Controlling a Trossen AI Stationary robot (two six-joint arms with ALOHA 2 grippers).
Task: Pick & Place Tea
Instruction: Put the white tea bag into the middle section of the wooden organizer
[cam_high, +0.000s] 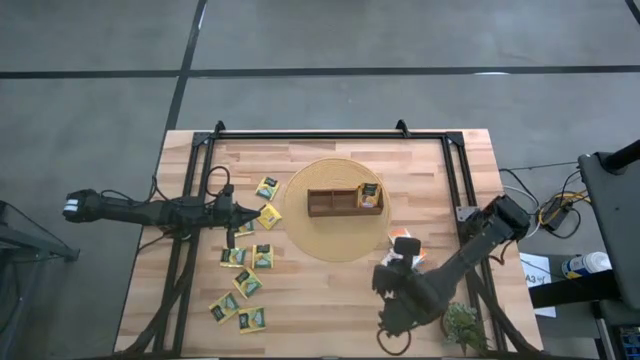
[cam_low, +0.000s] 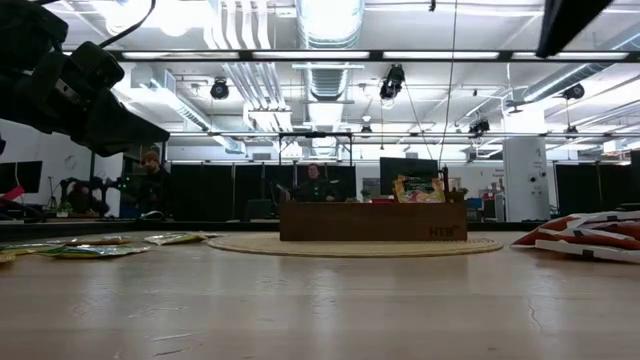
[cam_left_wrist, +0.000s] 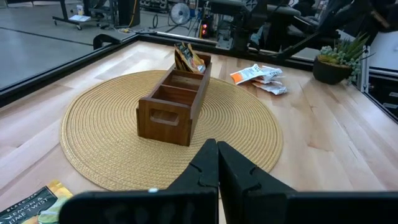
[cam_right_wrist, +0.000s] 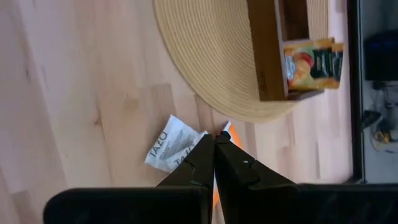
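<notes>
On the tabletop (cam_high: 330, 300), yellow-green tea packets (cam_high: 245, 281) lay scattered at the left, white-and-orange ones (cam_high: 404, 240) at the right, and a few stood in the wooden tray's (cam_high: 340, 203) end compartment; the left claw (cam_high: 262, 212) and right claw (cam_high: 382, 283) hung closed, holding nothing

"TAZO" on white tea packet (cam_right_wrist: 169, 149)
</notes>
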